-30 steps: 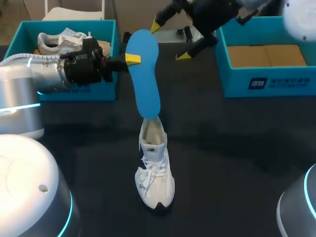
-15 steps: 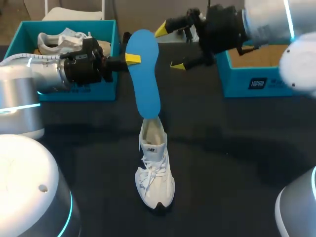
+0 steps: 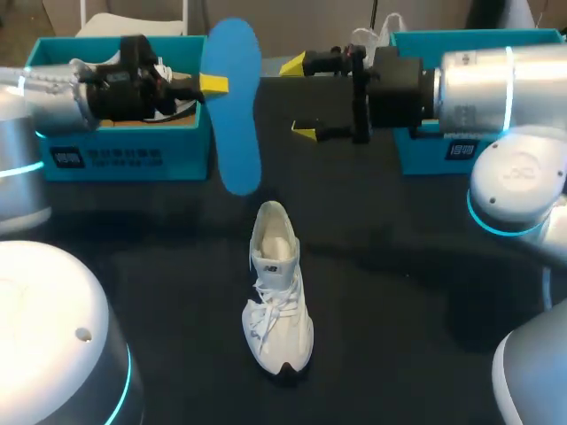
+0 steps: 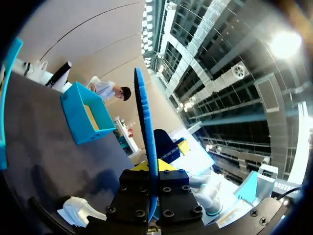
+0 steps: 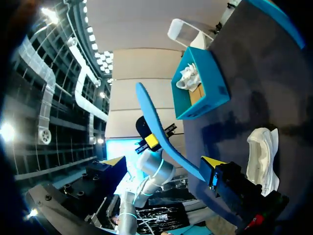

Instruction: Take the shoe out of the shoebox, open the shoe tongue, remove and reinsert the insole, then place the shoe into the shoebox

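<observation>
L fingers (image 3: pixel 213 84) pinch insole (image 3: pixel 232 106); R fingers (image 3: pixel 293 65) wide apart; boxed shoe (image 3: pixel 182 106) mostly hidden.

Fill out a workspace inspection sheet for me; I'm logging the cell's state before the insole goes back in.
Surface: black table.
Job's things: white shoe standing on the table; blue insole held in the air, clear of the shoe; left shoebox and right shoebox, both teal.
Clutter: second shoe inside the left shoebox.
Grippers: left gripper shut on the insole; right gripper open, beside the insole, holding nothing.
Cables: one along the left arm.
Surroundings: nothing seen reaching over the table.
</observation>
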`<state>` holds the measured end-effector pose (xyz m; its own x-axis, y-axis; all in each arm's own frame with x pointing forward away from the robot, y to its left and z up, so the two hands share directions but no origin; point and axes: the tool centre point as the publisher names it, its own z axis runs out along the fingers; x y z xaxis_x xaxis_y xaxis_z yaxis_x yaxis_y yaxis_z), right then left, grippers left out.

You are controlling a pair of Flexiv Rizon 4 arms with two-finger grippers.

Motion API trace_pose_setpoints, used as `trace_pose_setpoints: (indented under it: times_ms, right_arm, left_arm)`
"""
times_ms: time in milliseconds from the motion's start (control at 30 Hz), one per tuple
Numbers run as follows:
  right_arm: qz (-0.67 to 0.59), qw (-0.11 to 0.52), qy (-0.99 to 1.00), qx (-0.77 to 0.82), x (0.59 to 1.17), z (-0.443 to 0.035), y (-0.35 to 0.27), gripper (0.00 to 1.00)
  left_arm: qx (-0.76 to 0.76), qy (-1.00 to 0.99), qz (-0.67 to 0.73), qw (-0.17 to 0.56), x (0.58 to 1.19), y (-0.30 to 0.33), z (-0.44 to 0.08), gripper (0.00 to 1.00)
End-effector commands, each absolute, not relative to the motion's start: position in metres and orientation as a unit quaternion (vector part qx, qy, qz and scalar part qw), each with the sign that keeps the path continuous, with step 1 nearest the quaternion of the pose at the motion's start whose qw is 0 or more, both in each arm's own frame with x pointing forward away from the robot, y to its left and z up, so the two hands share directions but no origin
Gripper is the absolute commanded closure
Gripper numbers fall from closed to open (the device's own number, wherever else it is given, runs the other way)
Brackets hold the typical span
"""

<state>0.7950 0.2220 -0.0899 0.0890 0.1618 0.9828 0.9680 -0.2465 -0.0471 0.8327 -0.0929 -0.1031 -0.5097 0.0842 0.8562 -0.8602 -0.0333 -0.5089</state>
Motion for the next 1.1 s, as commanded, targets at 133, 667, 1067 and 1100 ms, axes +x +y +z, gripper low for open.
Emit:
trace_pose_setpoints:
  times_ms: [133, 667, 1067, 1100]
  right_arm:
    - [-0.534, 0.438, -0.430, -0.581, 0.794, -0.095, 0.224, 0.00]
    - [-0.538, 0.460, -0.436, -0.555, 0.796, -0.098, 0.217, 0.00]
    - [-0.538, 0.460, -0.436, -0.555, 0.796, -0.098, 0.217, 0.00]
    - [-0.538, 0.460, -0.436, -0.555, 0.796, -0.098, 0.217, 0.00]
  left_arm:
    - [0.284, -0.616, 0.653, 0.336, 0.835, -0.073, -0.091, 1.00]
    - [-0.066, -0.673, 0.736, -0.022, 0.834, -0.061, -0.089, 1.00]
    - [-0.126, -0.693, 0.703, -0.099, 0.825, -0.066, -0.095, 1.00]
    - [-0.139, -0.688, 0.705, -0.099, 0.824, -0.066, -0.096, 1.00]
